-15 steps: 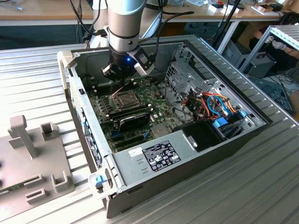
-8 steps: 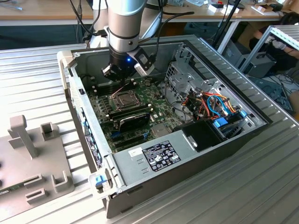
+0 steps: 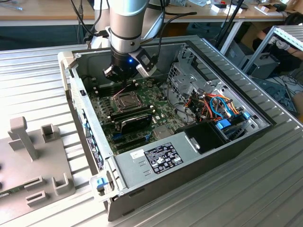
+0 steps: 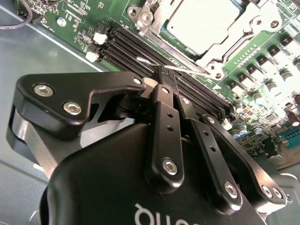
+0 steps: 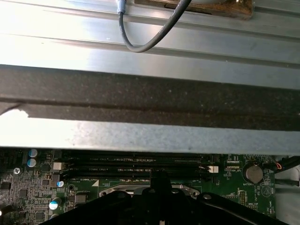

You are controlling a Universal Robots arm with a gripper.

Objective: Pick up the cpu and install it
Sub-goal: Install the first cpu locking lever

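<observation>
The cpu (image 4: 201, 21) lies flat in the motherboard's socket with its silver-grey top up, and the hinged metal frame (image 4: 255, 28) sits around its edges. In the exterior view the socket (image 3: 125, 100) is in the middle of the green board. My gripper (image 3: 124, 79) hangs low inside the case, just behind the socket and over the black memory slots (image 4: 140, 49). In the second wrist view my gripper (image 4: 163, 74) has its black fingers pressed together, their tips beside the socket's thin metal lever (image 4: 187, 69). The fingertips (image 5: 159, 176) hold no chip.
The open computer case (image 3: 222, 151) lies on a ribbed metal table. A drive cage (image 3: 187, 75) and a bundle of coloured cables (image 3: 218, 106) fill the exterior view's right side. A black module (image 3: 135, 122) stands near the socket. A grey fixture (image 3: 33, 161) sits at the exterior view's left.
</observation>
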